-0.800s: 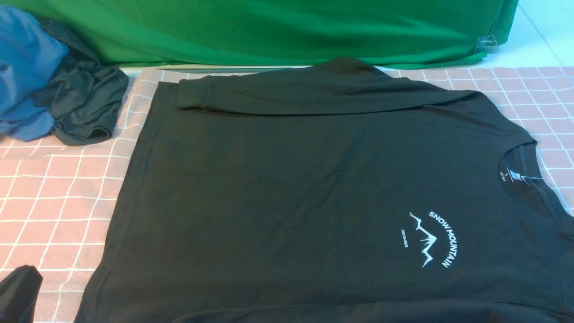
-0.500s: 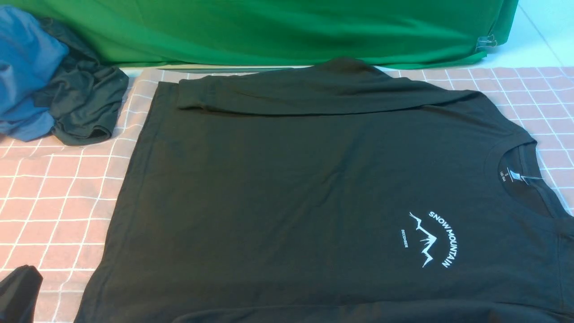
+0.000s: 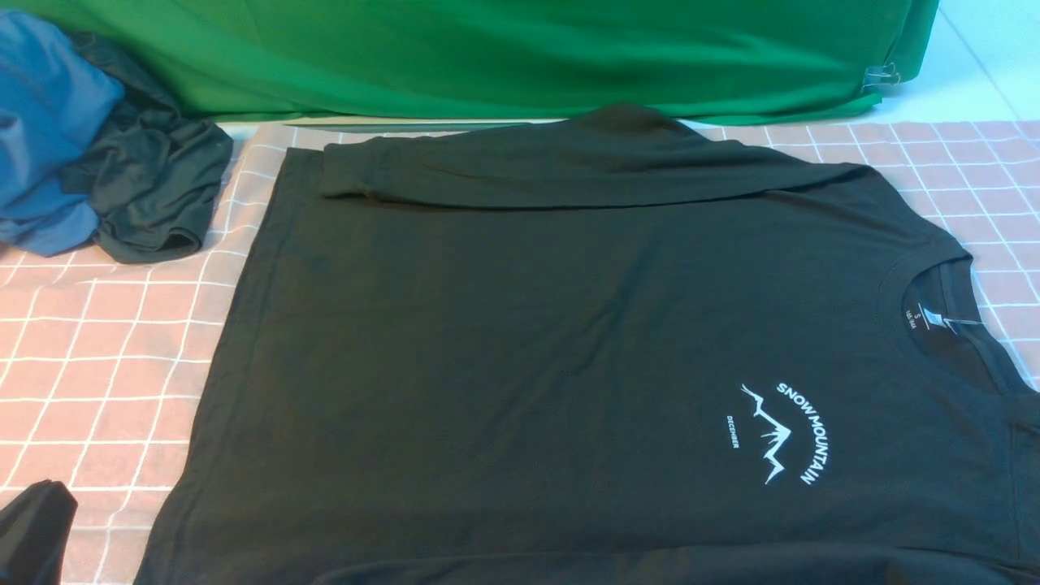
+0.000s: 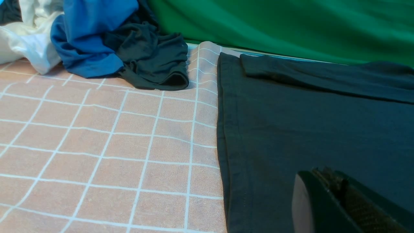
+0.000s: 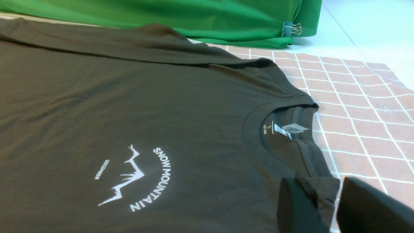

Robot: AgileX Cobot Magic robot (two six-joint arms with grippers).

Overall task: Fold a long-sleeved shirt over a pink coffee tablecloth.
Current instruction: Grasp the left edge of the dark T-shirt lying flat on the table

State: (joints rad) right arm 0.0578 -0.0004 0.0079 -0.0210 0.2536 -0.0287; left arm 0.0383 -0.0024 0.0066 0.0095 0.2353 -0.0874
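Observation:
The black long-sleeved shirt (image 3: 520,341) lies flat, logo up, on the pink coffee tablecloth (image 3: 106,357), with its far sleeve folded across the back edge and the collar to the right. In the left wrist view my left gripper (image 4: 325,174) hangs shut well above the table, near the shirt's hem, with nothing seen between the jaws. In the right wrist view my right gripper (image 5: 323,186) sits at the near shoulder beside the collar. Its jaws stand apart, and the shirt (image 5: 129,97) lies below, touching neither finger (image 5: 294,207). Only the tip of my left gripper shows in the front view, at the near left.
A blue garment (image 3: 49,130) and a dark grey-green garment (image 3: 154,187) are piled at the back left, with white cloth (image 4: 26,38) beyond. A green cloth (image 3: 520,57) hangs along the back, clipped at the right (image 3: 881,77). The tip of my left gripper fills the near-left corner.

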